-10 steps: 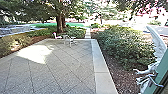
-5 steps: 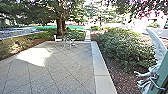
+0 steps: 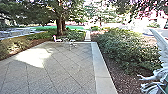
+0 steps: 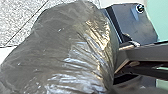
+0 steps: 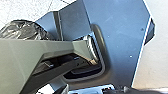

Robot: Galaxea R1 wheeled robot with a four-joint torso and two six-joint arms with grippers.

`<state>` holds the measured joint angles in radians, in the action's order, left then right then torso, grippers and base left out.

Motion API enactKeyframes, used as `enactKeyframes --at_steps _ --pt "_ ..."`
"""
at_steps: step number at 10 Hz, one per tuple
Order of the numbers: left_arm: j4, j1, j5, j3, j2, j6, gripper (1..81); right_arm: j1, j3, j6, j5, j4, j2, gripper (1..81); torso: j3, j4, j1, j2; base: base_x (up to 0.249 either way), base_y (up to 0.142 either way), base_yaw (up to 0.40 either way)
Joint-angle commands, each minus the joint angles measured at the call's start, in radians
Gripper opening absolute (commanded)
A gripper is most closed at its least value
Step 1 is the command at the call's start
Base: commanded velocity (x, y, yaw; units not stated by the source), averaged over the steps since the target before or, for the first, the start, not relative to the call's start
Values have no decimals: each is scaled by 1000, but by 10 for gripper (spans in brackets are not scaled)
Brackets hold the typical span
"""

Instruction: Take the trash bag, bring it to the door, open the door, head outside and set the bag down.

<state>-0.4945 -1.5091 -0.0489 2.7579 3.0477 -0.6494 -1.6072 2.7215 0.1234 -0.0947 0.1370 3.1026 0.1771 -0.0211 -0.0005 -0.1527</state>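
Observation:
The dark, shiny trash bag (image 4: 62, 50) bulges large in the left wrist view, with paving and a pale strip beyond it. At the right of that view, the dark end of my left gripper (image 4: 132, 88) meets the bag, its grip hidden by the plastic. Part of the same bag (image 5: 23, 30) appears in the right wrist view, apart from my right gripper (image 5: 122, 89), a dark blurred shape at the bottom. Pale green door surface (image 4: 158, 15) stands beside the robot's plate.
Paved patio (image 3: 57, 67) stretches ahead, bordered by a pale strip (image 3: 103, 80). Dense bushes (image 3: 125, 50) grow along the right. White outdoor furniture (image 3: 71, 44) stands at the far edge before a tree (image 3: 60, 26). A silvery wing-like shape (image 3: 160, 45) rises at the right edge.
The head view has shifted a little. The silvery shape stands farther right in it, and the green door edge has largely slipped out at the right.

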Motion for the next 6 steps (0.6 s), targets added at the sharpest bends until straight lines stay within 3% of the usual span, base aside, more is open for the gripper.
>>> enactKeyframes --at_steps 1,6 --pt "-4 48 63 0 -1 0 10 40 -13 -5 55 -8 15 811 0 0 1 0 152 0 0" --pt "-3 48 64 0 -1 3 10 40 -11 -5 55 -8 14 811 0 0 1 0 132 0 0"
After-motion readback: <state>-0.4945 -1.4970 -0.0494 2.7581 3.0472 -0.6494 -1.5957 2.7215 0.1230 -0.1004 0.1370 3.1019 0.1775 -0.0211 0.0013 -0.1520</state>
